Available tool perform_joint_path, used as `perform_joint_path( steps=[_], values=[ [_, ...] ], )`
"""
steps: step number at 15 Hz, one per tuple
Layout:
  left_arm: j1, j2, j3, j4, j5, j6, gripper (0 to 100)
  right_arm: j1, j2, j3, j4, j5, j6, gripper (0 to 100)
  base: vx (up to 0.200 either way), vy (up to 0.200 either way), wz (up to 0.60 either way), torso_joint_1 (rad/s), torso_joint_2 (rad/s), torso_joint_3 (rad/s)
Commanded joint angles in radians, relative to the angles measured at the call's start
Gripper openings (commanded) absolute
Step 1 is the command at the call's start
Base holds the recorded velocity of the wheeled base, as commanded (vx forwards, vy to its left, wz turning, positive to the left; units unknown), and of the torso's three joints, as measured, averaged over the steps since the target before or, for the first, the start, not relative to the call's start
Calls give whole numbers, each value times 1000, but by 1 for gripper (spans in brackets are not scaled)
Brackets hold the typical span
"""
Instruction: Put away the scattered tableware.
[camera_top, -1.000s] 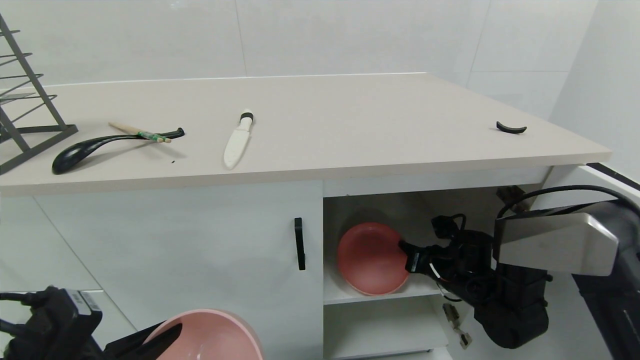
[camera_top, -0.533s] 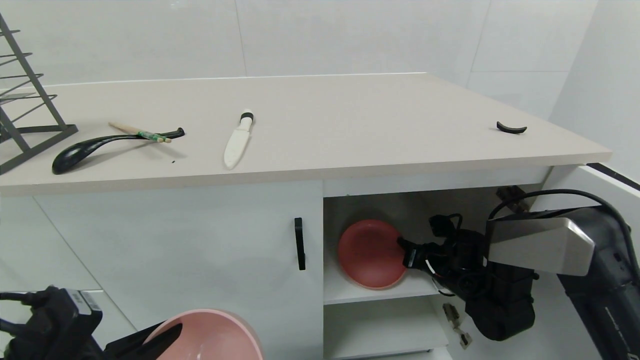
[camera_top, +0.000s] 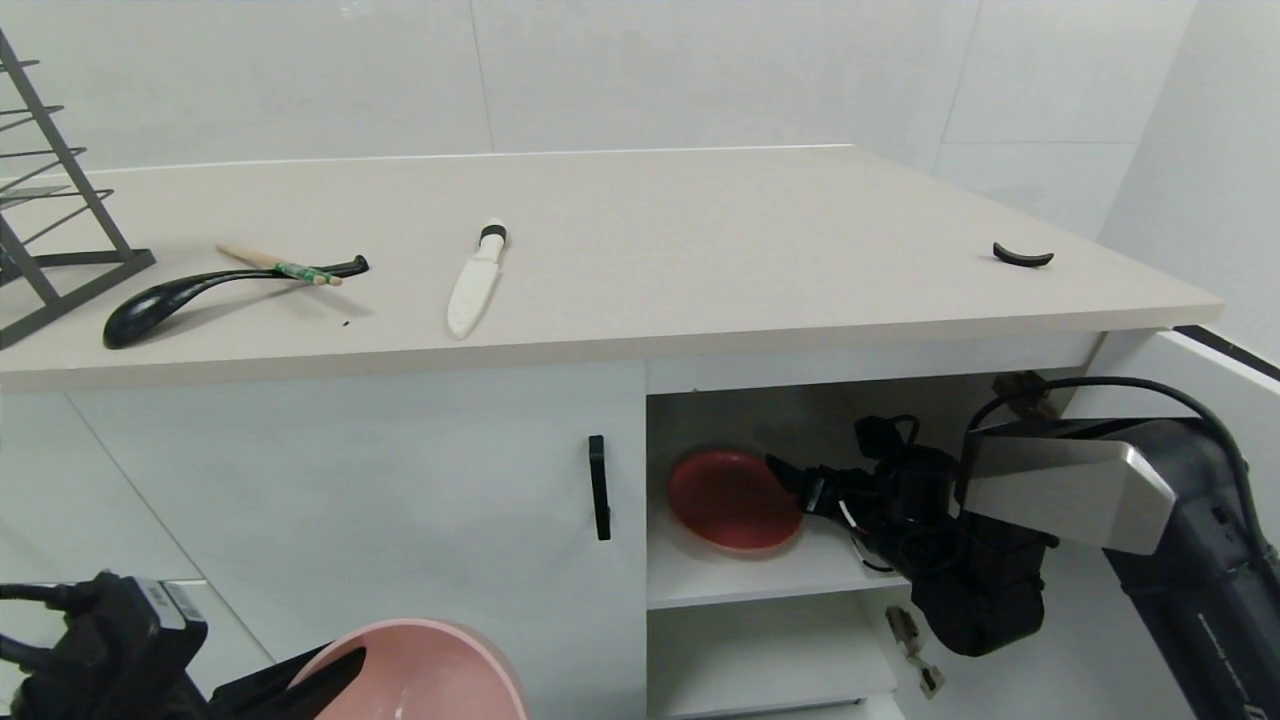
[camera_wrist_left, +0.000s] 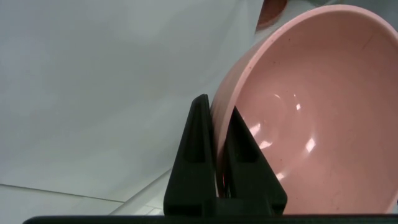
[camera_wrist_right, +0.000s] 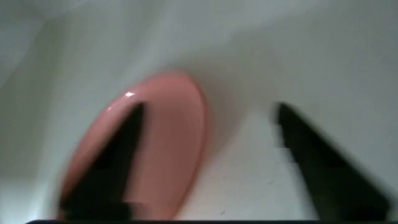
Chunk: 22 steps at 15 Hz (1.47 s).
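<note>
A red plate (camera_top: 733, 498) lies on the upper shelf (camera_top: 760, 570) inside the open cabinet; in the right wrist view the plate (camera_wrist_right: 161, 137) sits partly behind one finger. My right gripper (camera_top: 785, 472) (camera_wrist_right: 210, 111) is inside the cabinet at the plate's right edge, fingers spread wide, open. At the lower left, my left gripper (camera_top: 330, 675) (camera_wrist_left: 217, 143) is shut on the rim of a pink bowl (camera_top: 430, 670) (camera_wrist_left: 311, 106). On the counter lie a black ladle (camera_top: 160, 297), chopsticks (camera_top: 280, 266) and a white knife (camera_top: 478, 278).
A wire rack (camera_top: 50, 200) stands at the counter's far left. A small black curved piece (camera_top: 1022, 257) lies near the counter's right edge. The left cabinet door with a black handle (camera_top: 597, 487) is closed. A lower shelf (camera_top: 760, 660) sits beneath the plate.
The right gripper pushed deeper and leftward into the cabinet. The red plate tipped from standing on edge to lying flatter on the shelf. The left arm and bowl stayed still.
</note>
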Motion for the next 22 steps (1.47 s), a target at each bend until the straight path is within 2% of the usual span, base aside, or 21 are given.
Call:
perform_joint_path(
  steps=[1, 4, 5, 7, 8, 10, 11, 12, 13, 14, 16, 17, 20, 21, 22],
  values=[
    [0, -3, -6, 0, 0, 3, 0, 5, -60, 88, -46, -9, -6, 100, 0, 0, 0, 0, 0, 0],
    [-13, 16, -80, 1, -1, 26, 0, 69, -303, 421, -46, -20, -101, 100, 0, 0, 0, 0, 0, 0],
    [-24, 36, -106, 3, -3, 28, 0, 94, -349, 515, -46, -53, -128, 100, 0, 0, 0, 0, 0, 0],
    [-92, 96, -146, 4, -1, 31, 0, 157, -474, 679, -46, -100, -134, 100, 0, 0, 0, 0, 0, 0],
    [-127, 122, -169, 4, -3, 51, 0, 200, -548, 726, -46, -104, -134, 100, 0, 0, 0, 0, 0, 0],
    [-198, 192, -219, 4, -1, 132, 0, 275, -649, 800, -46, -149, -135, 100, 0, 0, 0, 0, 0, 0],
    [-214, 220, -228, 1, 0, 158, 0, 287, -665, 814, -46, -161, -135, 100, 0, 0, 0, 0, 0, 0],
    [-244, 286, -253, 0, 3, 211, 0, 300, -689, 814, -46, -193, -131, 100, 0, 0, 0, 0, 0, 0],
    [-259, 323, -267, 0, 5, 229, 0, 300, -695, 814, -46, -196, -132, 100, 0, 0, 0, 0, 0, 0],
    [-282, 407, -305, -22, 8, 237, 0, 300, -692, 814, -46, -198, -131, 100, 0, 0, 0, 0, 0, 0],
    [-310, 494, -322, -91, 20, 240, 0, 296, -692, 814, -46, -199, -131, 100, 0, 0, 0, 0, 0, 0],
    [-336, 577, -324, -171, 60, 240, 0, 296, -700, 814, -46, -199, -131, 100, 0, 0, 0, 0, 0, 0],
    [-400, 728, -331, -295, 135, 241, 0, 272, -708, 814, -46, -199, -134, 100, 0, 0, 0, 0, 0, 0],
    [-417, 768, -345, -335, 148, 247, 0, 263, -708, 814, -46, -201, -135, 100, 0, 0, 0, 0, 0, 0],
    [-421, 818, -356, -373, 166, 272, 0, 263, -709, 814, -46, -221, -137, 100, 0, 0, 0, 0, 0, 0]
  ],
)
